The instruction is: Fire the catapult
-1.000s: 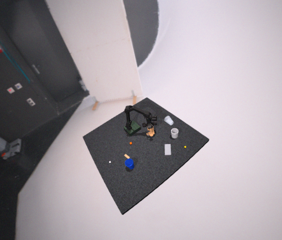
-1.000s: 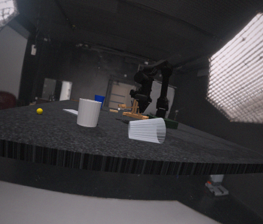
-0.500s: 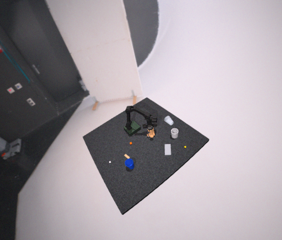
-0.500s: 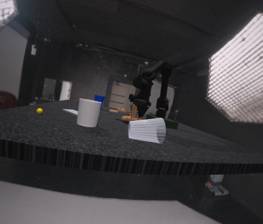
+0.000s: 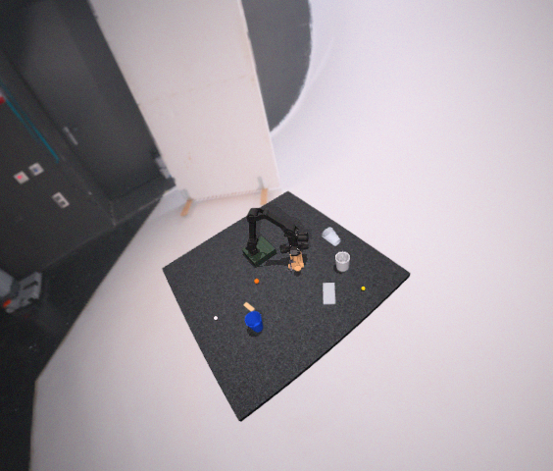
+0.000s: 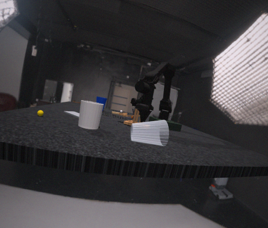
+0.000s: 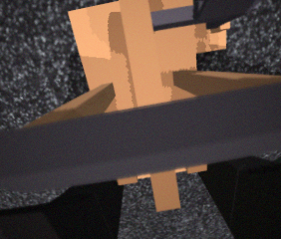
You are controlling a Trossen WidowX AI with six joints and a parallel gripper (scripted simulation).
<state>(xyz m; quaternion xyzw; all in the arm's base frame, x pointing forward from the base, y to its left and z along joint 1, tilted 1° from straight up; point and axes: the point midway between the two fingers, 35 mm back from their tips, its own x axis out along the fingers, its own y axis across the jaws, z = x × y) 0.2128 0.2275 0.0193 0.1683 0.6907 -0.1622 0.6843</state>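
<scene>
The orange-tan wooden catapult (image 5: 299, 262) (image 6: 128, 122) (image 7: 96, 40) is in front of the arm's base. My gripper (image 5: 294, 253) (image 6: 142, 120) points down and is shut on the catapult. I cannot tell whether its base touches the table. The wrist view shows the catapult from above, partly hidden by a dark bar, with no ball visible on it. The white mug (image 5: 342, 261) (image 6: 90, 114) stands upright. An orange ball (image 5: 256, 281), a yellow ball (image 5: 363, 287) (image 6: 40, 113) and a small white ball (image 5: 215, 317) (image 6: 121, 111) lie apart from the catapult.
A translucent cup (image 5: 330, 235) (image 6: 150, 132) lies on its side near the white mug. A pale flat slab (image 5: 328, 293) (image 6: 71, 113) lies on the other side of the mug. A blue cup (image 5: 253, 321) (image 6: 101, 103) stands beside a small wooden block (image 5: 249, 306).
</scene>
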